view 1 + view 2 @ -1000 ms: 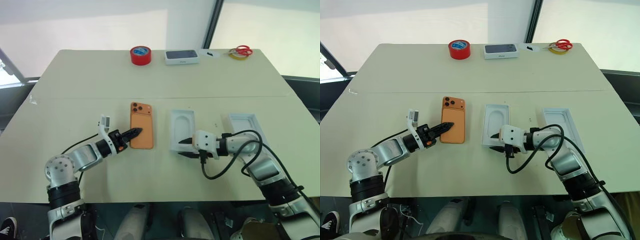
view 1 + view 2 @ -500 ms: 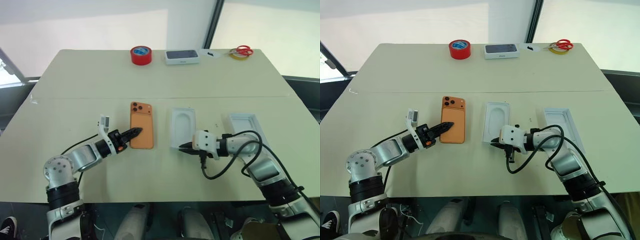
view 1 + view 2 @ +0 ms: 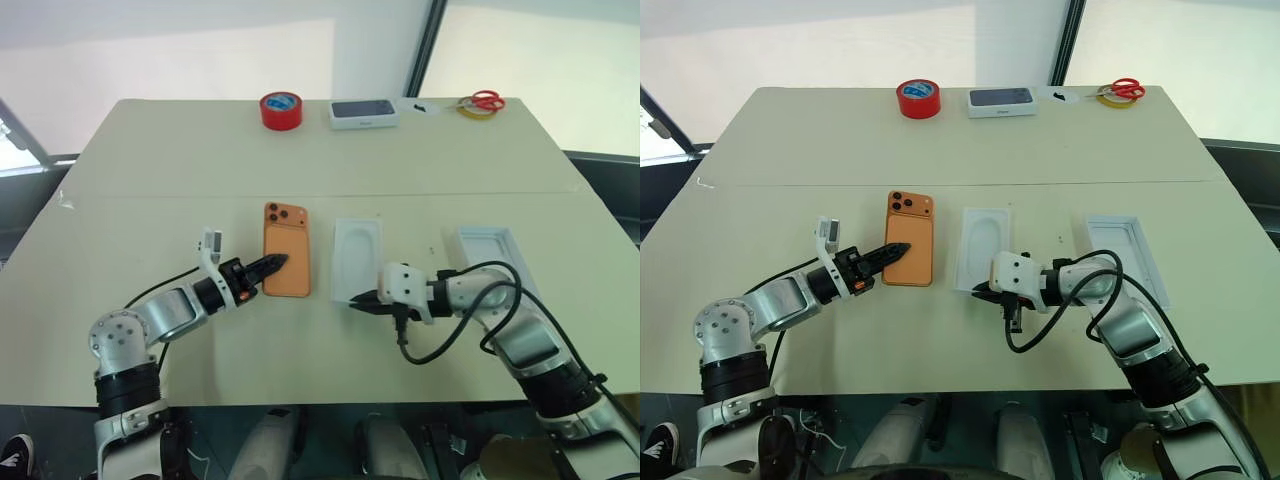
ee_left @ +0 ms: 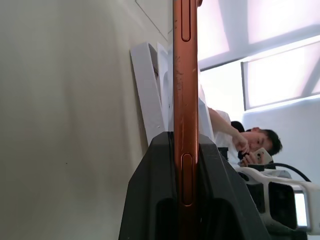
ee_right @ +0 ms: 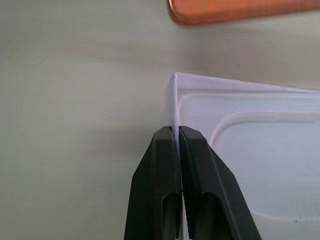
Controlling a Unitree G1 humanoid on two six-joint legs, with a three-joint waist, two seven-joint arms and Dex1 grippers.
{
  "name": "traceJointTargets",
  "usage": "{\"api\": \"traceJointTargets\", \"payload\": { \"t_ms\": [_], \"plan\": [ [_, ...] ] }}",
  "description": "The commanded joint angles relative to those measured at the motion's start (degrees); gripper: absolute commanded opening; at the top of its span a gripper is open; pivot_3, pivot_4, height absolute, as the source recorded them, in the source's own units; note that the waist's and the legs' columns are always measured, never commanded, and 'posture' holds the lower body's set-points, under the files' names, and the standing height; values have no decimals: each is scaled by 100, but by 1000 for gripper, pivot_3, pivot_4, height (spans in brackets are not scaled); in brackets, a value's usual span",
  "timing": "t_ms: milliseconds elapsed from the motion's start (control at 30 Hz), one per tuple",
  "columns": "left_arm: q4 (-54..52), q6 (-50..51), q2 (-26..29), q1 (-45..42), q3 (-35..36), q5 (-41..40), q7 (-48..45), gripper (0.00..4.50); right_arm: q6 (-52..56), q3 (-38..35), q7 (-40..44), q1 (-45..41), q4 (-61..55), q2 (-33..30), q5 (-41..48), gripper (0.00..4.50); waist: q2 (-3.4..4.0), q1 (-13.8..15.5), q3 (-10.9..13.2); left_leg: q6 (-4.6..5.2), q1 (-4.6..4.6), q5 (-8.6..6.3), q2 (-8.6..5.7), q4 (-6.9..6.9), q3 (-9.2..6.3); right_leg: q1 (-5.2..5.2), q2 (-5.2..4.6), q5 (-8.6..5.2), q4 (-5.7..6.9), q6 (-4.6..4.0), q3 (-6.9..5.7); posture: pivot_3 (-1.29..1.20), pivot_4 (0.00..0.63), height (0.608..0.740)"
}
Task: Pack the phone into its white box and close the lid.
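While the phone (image 3: pixel 286 249) is held back-up above the table (image 3: pixel 150 160), camera bump at its far end, the left gripper (image 3: pixel 272 264) pinches its near left edge; the left wrist view has both fingers clamped on the orange side rail. Just right of the phone sits the white box (image 3: pixel 357 258), open side up, tray insert with oval imprint visible. The right gripper (image 3: pixel 360 301) pinches the box's near wall at the corner nearest the phone, fingers (image 5: pixel 167 165) pressed together on the thin white edge. Well right of the phone, past the box, lies another white shell (image 3: pixel 490 246), probably the lid, open side up. Far beyond the phone: red tape roll (image 3: pixel 281 110), a box printed with a dark phone (image 3: pixel 363 113), scissors (image 3: pixel 487 100).
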Motion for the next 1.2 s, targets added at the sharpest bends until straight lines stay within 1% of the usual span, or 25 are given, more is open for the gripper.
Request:
{"api": "traceJointTargets", "payload": {
  "t_ms": [33, 133, 200, 233, 300, 333, 367, 400, 433, 467, 500, 533, 633, 800, 933, 1000, 1067, 1100, 1167, 1200],
  "plan": [
    [-167, -145, -20, -203, -57, -339, -16, 0, 104, 150, -193, 5, -325, 143, -7, 173, 0, 3, 0, 0, 0, 0, 0, 0, 0, 0, 0, 0, 0, 0, 0, 0, 150, 740],
    [-238, -198, -50, -216, -219, -375, -113, 0, 94, 241, -262, -28, -308, 179, -60, 173, 0, 22, 1, 0, -1, 0, -1, 1, 1, 0, -1, 0, 0, 0, 0, 0, 150, 740],
    [-223, -219, -78, -218, -341, -355, -131, 0, 417, 186, -183, -86, -384, 228, 215, 173, 0, 29, 1, 0, -2, 0, -2, 1, 1, 0, -1, 0, -1, 0, 0, 0, 150, 740],
    [-203, -249, -93, -223, -400, -295, -153, 0, 644, 136, -104, -117, -440, 233, 402, 399, 0, 30, 1, 0, -2, 0, -2, 1, 1, 0, -1, 0, -1, 0, 0, 0, 150, 740],
    [-168, -314, -114, -238, -505, -197, -202, 0, 857, 54, -36, -145, -551, 202, 614, 982, -1, 28, 1, 0, -1, 0, -1, 1, 0, 0, 0, 0, -1, 0, 0, 0, 150, 740],
    [-153, -345, -125, -246, -552, -170, -215, 0, 889, 18, -34, -148, -607, 176, 671, 1427, -1, 27, 1, 1, -1, 0, -1, 1, 0, 0, 0, 0, -1, 0, 0, 0, 150, 740],
    [-99, -370, -175, -282, -616, -154, -216, 0, 981, -223, -23, -149, -685, 144, 913, 2006, -1, 26, 1, 1, -2, 0, -1, 1, 0, -1, -1, 0, -1, 0, 0, 0, 150, 740],
    [-60, -392, -207, -306, -665, -147, -218, 0, 1059, -400, -17, -149, -740, 119, 1097, 2468, 0, 29, 2, 1, -2, 0, -1, 1, 0, 0, -1, 0, -1, 0, 0, 0, 150, 740],
    [-43, -421, -218, -325, -732, -94, -262, 0, 1049, -554, 3, -142, -753, 68, 1206, 3076, -3, 46, 4, 1, -5, 0, -1, 2, 1, -1, -1, 0, -1, 0, 0, 0, 150, 740],
    [-33, -456, -223, -337, -795, -30, -304, 0, 1038, -663, 21, -132, -753, 7, 1282, 3484, -3, 64, 4, 2, -7, -1, -1, 5, 0, -1, -1, 0, -2, 0, -2, 0, 150, 740],
    [-7, -473, -224, -352, -851, 28, -326, 0, 1027, -751, 46, -119, -734, -67, 1333, 4143, -2, 81, 3, 3, -7, -1, -1, 5, 0, 1, -1, 0, -7, 0, -1, 0, 150, 740],
    [56, -477, -240, -387, -915, 78, -380, 0, 997, -883, 97, -99, -634, -205, 1359, 4477, -2, 100, 4, 4, -7, -2, -1, 5, 1, 1, -1, 0, -10, 0, -1, 0, 150, 740],
    [259, -480, -282, -503, -1084, 243, -496, 0, 457, -1143, 189, -65, 2, -678, 1083, 4477, -2, 131, 4, 10, -11, -6, -2, 5, 3, 2, -1, 0, -22, 0, -1, 0, 150, 740],
    [389, -473, -350, -483, -1149, 348, -571, 0, -228, -1367, 196, -95, 839, -849, 974, 4477, -3, 117, 6, 13, -20, -8, -2, 5, 3, -2, -2, 1, -28, 2, -3, 0, 150, 740],
    [477, -456, -467, -414, -1188, 460, -586, 0, -555, -1332, 134, -82, 1103, -884, 828, 4477, -1, 117, 7, 14, -21, -8, -1, 4, 3, -4, -1, 9, -27, 17, -2, 0, 150, 740],
    [519, -426, -553, -414, -1156, 444, -564, 963, -597, -1317, 123, -69, 1108, -865, 820, 4500, -1, 123, 7, 14, -21, -7, -1, 6, 3, -3, -1, 9, -26, 17, -2, 0, 150, 740],
    [441, -431, -542, -407, -1201, 594, -496, 1660, -596, -1316, 107, -79, 1104, -843, 822, 4500, -1, 123, 7, 14, -21, -8, -2, 10, 3, -2, -1, 9, -27, 17, -2, 0, 150, 740],
    [373, -417, -513, -400, -1224, 654, -468, 2267, -609, -1308, 101, -86, 1108, -841, 811, 4500, -1, 122, 8, 14, -21, -8, -2, 11, 3, -1, -2, 9, -27, 17, -2, 0, 150, 740],
    [270, -310, -437, -390, -1191, 603, -447, 3114, -622, -1300, 91, -101, 1118, -837, 800, 4500, 0, 123, 7, 14, -21, -8, -2, 12, 3, 0, -1, 8, -26, 14, -3, 0, 150, 740],
    [209, -238, -385, -387, -1141, 514, -433, 3114, -621, -1302, 83, -114, 1135, -831, 800, 4500, 0, 122, 7, 14, -19, -8, -2, 14, 3, 3, -1, 5, -26, 9, -3, 0, 150, 740]
  ]
}}
